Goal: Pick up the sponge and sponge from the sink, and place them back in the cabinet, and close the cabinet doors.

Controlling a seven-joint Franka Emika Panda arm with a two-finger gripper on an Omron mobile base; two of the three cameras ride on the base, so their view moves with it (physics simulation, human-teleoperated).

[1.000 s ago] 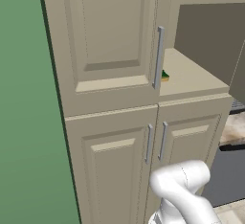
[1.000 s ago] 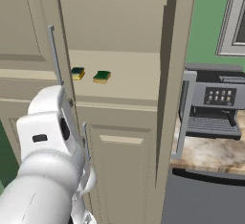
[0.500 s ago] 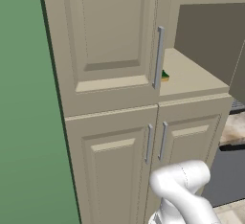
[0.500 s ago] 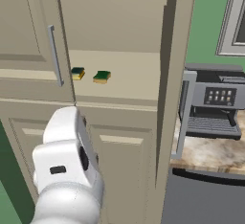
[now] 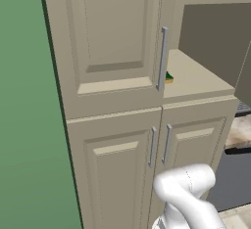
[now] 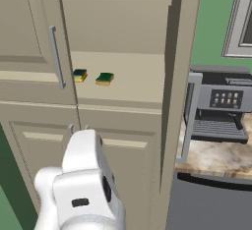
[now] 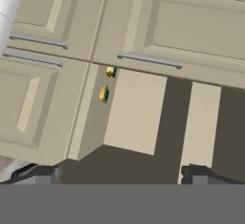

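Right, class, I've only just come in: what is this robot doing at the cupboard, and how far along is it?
The robot arm is tidying up at the tall beige cabinet. Both sponges already lie side by side, slightly apart, on the inner shelf. The gripper is open and holds nothing. The left door is shut, its handle just to the left of the sponges; the right door stands wide open. What remains is closing the right door.

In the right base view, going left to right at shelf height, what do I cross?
Long vertical silver bar handle on the beige raised-panel cabinet door → first small green-and-yellow sponge → second green-and-yellow sponge → bare beige inner shelf → beige cabinet side wall → grey coffee machine.
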